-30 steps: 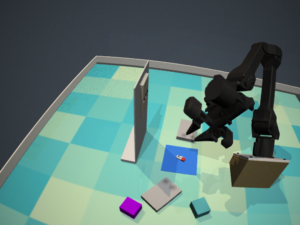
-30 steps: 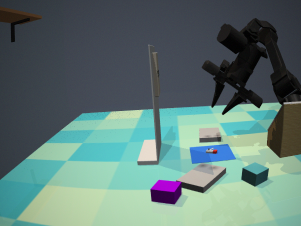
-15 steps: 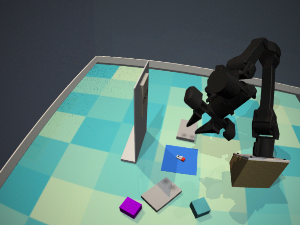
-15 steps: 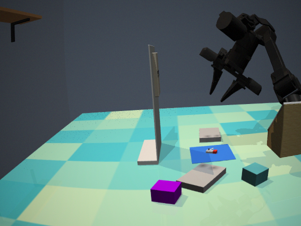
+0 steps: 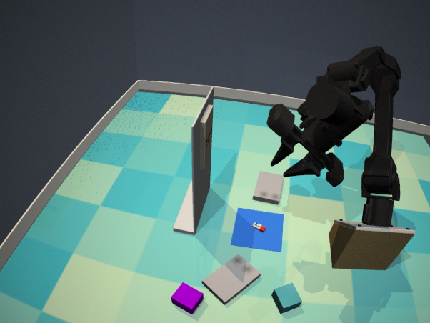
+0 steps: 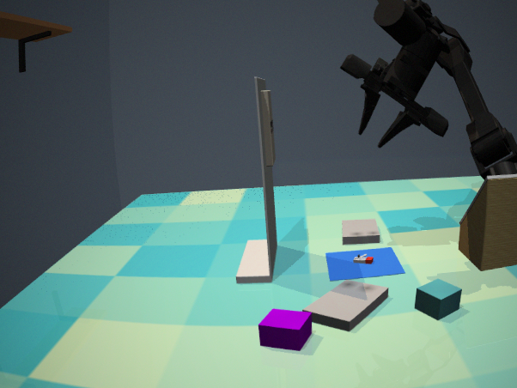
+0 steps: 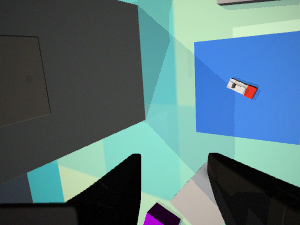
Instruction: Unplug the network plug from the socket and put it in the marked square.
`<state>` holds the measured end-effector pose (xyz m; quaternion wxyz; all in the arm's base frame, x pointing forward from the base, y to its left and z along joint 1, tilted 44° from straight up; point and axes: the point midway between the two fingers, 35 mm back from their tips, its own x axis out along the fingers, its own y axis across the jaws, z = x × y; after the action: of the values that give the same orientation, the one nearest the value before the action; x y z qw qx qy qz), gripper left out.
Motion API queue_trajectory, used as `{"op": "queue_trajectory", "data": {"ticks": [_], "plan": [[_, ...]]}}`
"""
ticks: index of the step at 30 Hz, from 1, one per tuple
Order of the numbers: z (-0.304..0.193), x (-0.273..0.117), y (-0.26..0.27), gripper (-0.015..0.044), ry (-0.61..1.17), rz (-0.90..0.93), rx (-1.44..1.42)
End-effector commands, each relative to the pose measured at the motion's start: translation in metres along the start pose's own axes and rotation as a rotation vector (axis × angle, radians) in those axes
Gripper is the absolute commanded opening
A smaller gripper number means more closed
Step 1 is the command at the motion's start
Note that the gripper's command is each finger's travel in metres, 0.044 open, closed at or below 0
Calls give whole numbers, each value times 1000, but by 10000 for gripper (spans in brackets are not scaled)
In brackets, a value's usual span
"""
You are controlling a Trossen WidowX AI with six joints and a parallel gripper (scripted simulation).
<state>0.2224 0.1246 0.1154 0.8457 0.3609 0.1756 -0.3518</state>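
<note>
The plug (image 5: 258, 226) (image 6: 362, 259) (image 7: 242, 88), white with a red end, lies on the table inside the blue marked square (image 5: 246, 241) (image 6: 343, 272) (image 7: 215, 114). Its thin tab shows on top in the exterior view. My gripper (image 5: 278, 170) (image 6: 370, 140) (image 7: 174, 162) is open and empty, high above the table and well clear of the plug. The upright panel (image 5: 201, 186) (image 6: 267, 206) (image 7: 100, 59) stands left of the square. Its raised socket plate (image 5: 203, 143) (image 6: 268, 129) has dark openings, seen only edge-on, with no plug visible in them.
A grey slab (image 5: 269, 184) (image 6: 361, 227) lies behind the square and another slab (image 5: 228, 280) (image 6: 348, 305) (image 7: 195, 199) in front. A purple block (image 5: 187, 296) (image 6: 284, 328) (image 7: 162, 215) and a teal block (image 5: 286, 297) (image 6: 438, 299) stand nearer the front. My arm touches none of them.
</note>
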Motion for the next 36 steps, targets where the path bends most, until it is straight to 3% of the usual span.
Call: {"op": "queue_trajectory", "data": {"ticks": [1,10,21,36], "plan": [[0,-8,6,156,-5,1,3],[3,-27,16,156,-12,5,7],[3,-27,16,440,-12,5,7],[3,-27,16,440,-12,5,7]]}}
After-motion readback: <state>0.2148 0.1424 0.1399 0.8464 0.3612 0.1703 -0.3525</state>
